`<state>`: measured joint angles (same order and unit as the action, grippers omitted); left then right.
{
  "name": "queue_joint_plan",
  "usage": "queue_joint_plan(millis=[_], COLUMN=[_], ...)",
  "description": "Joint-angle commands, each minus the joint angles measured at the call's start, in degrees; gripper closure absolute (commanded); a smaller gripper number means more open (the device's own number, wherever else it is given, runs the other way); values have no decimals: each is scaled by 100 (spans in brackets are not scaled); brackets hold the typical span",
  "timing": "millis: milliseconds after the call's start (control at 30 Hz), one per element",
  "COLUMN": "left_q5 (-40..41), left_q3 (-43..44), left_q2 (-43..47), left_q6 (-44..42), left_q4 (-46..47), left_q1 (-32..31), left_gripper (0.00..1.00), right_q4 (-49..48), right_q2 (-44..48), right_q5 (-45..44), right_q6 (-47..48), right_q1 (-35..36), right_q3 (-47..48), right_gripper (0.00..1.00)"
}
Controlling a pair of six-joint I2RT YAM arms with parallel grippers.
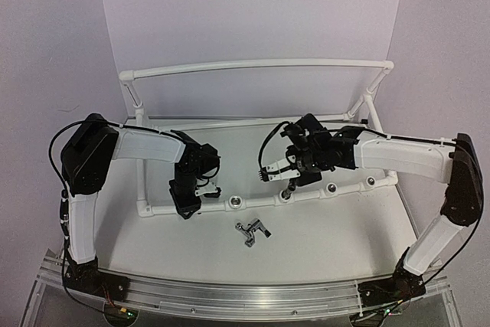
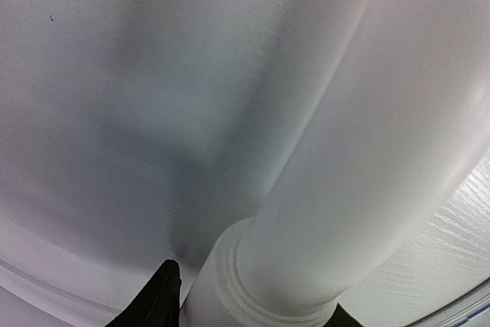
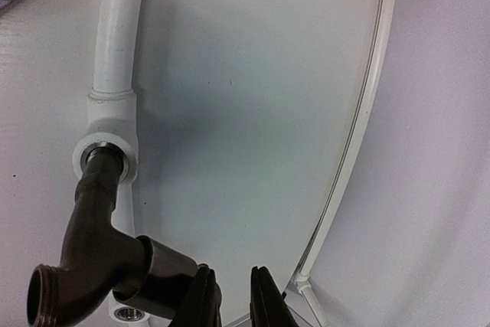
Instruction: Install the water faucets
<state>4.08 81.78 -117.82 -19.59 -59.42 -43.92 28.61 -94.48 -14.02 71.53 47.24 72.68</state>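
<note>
**A:** Where are the faucets?

**B:** The seated faucet (image 3: 96, 243), dark grey metal, has its stem pushed into a silver-ringed socket (image 3: 103, 155) on the front rail of the white pipe frame (image 1: 260, 65). Its threaded mouth faces the right wrist camera at the lower left. The loose faucet (image 1: 252, 231) lies on its side on the table (image 1: 329, 239), just in front of that rail and touching neither arm.

**A:** And the right gripper?

**B:** The right gripper (image 3: 230, 285) sits just beside the seated faucet. Its fingers (image 3: 200, 296) are nearly together, with a thin slit of table showing between them and nothing in the slit. The nearer finger is against the outside of the faucet's short side barrel. It pinches nothing.

**A:** The left one?

**B:** The left gripper (image 2: 253, 305) is down on the front rail near its left end, well apart from both faucets. In its wrist view the white pipe and a fitting collar fill the space between the two dark fingertips (image 2: 162, 296), one on either side. It is clamped on the pipe frame.

**A:** Anything else along that rail?

**B:** One empty socket (image 1: 235, 203) lies between the two grippers, and two more are to the right of the seated faucet. A white backdrop (image 1: 253, 5) stands behind the frame.
</note>
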Motion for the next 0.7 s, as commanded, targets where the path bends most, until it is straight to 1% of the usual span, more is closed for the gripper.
queue_joint_plan(millis=[0, 100, 200, 300, 467, 667], left_q5=[-1036, -1042, -1029, -1029, -1033, -1041], left_q3=[139, 128, 144, 145, 128, 110], left_q2=[-282, -280, -278, -249, -266, -259], left_q6=[1247, 1250, 1249, 1249, 1271, 1268], left_q4=[730, 736, 712, 718, 724, 753], left_q1=[165, 166, 166, 165, 165, 165], left_gripper=[87, 87, 87, 86, 86, 86], right_q4=[740, 794, 797, 803, 839, 1283], right_q2=[-209, -426, -631, -789, -844, -800], right_q5=[330, 423, 305, 243, 171, 245], right_q6=[-414, -534, -295, -40, 402, 763], right_q1=[-52, -60, -195, -407, -580, -758], right_q3=[924, 1484, 1677, 1657, 1367, 1145], right_gripper=[84, 83, 83, 84, 85, 87])
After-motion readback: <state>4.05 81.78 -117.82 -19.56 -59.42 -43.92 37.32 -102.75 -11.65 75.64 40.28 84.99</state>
